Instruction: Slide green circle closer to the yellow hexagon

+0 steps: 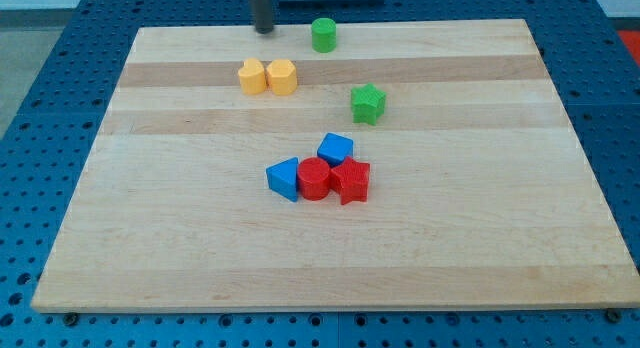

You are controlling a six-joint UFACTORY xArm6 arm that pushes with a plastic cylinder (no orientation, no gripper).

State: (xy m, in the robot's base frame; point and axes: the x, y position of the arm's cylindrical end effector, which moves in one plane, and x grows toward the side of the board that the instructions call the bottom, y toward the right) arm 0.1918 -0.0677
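The green circle (323, 34) stands near the board's top edge, a little right of centre. The yellow hexagon (283, 77) sits below and to its left, touching a second yellow block (252, 76) on its left side. My tip (264, 30) is at the board's top edge, to the left of the green circle and above the yellow blocks, touching no block.
A green star (368, 104) lies right of centre. A cluster sits mid-board: a blue cube (336, 148), a blue triangle-like block (284, 178), a red circle (314, 178) and a red star (350, 180). The wooden board (150, 238) rests on a blue perforated table.
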